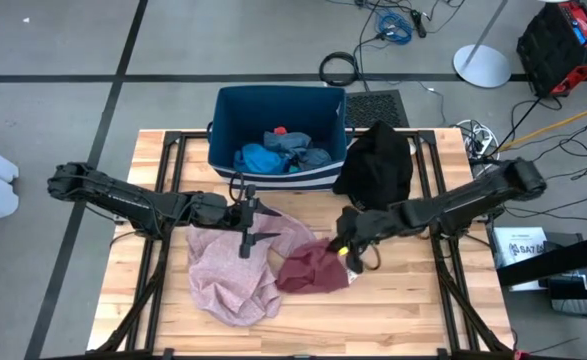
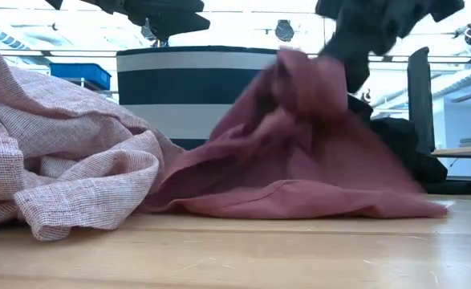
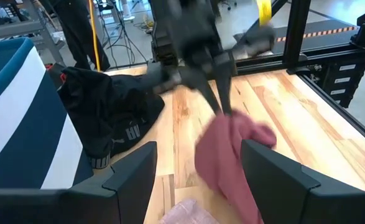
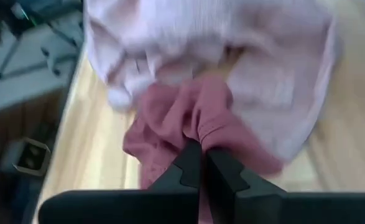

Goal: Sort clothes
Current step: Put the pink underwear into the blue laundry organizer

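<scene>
right gripper reaching in low, fingers pinching the maroon garment mid-table; left gripper hovering spread over the pink garment; wooden table; striped bin behind.

Bright, even light; blurred wrist views.

Dark blue bin w/ white stripes at far edge of wooden table, roughly centre; table top pale planks w/ black frame rails running across it. Beyond table on grey floor: coiled black cable, blue cable bundle, white round stand base, red-and-black crate far corner. White box w/ label just off table's right side
</scene>
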Available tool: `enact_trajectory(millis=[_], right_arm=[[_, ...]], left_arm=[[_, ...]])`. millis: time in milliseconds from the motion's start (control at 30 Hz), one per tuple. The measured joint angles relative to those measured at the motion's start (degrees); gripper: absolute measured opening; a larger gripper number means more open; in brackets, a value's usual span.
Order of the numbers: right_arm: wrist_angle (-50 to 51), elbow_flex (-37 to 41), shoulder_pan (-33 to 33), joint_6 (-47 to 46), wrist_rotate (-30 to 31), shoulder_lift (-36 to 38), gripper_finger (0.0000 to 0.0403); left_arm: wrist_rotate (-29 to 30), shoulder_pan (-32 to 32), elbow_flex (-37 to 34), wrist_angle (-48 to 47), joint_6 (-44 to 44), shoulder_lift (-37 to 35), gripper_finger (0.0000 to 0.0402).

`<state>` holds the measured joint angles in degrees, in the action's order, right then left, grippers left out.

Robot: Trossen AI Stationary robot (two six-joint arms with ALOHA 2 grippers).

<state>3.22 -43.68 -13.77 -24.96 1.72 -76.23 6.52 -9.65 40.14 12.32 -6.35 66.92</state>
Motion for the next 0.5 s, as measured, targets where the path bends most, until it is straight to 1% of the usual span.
enact_trajectory(millis=[100,267,500], right_arm=[[-0.7,0.0,0.8,1.8,1.5,5.0,0.0001],[-3.2,0.0,2.3,4.3,1.8,11.8,0.0001],[-5.6,-1.3,3.9,8.7,1.5,18.2,0.0000]], left_arm=[[0.0,0.0,0.0,-0.1,0.0,0.0,0.0242],[0.0,0.0,0.0,-0.1,0.0,0.0,0.0242],[0.0,0.0,0.0,0.0,0.0,0.0,0.0242]])
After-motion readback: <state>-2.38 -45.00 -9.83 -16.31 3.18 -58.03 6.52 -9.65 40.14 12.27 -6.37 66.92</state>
